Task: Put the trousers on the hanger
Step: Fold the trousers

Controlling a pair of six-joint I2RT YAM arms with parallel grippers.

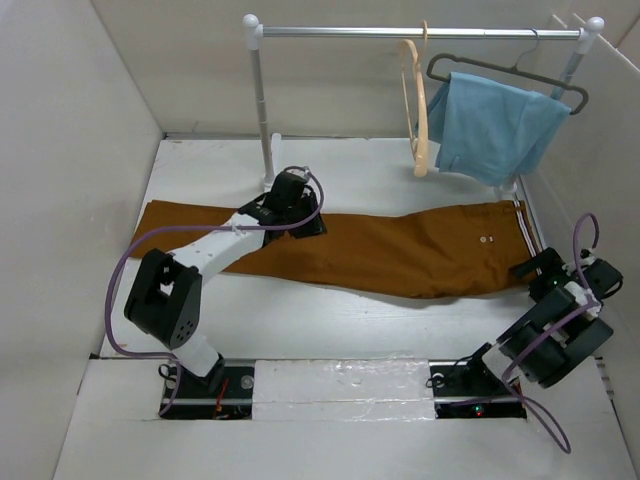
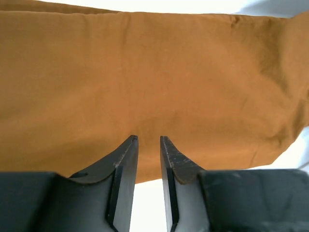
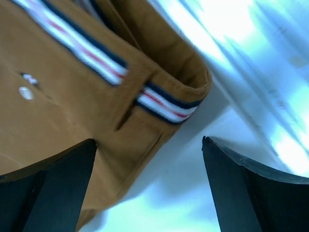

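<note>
Reaching forward, left arm [image 1: 215, 250] over trousers [image 1: 400, 255]

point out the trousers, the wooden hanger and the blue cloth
trousers [image 1: 380, 255], top external view, middle of the leg fabric
wooden hanger [image 1: 423, 140], top external view, lower part of its curved shoulder
blue cloth [image 1: 495, 125], top external view, centre of the cloth

A: Where are the trousers [image 1: 380, 250] laid?
B: Across the middle of the table [image 1: 340, 320], waistband toward the right.
A: And the hanger [image 1: 420, 110]?
B: Hung on the rail [image 1: 420, 33] at upper right, behind the trousers, just left of a cloth [image 1: 495, 125] draped on a second hanger [image 1: 578, 97].
</note>
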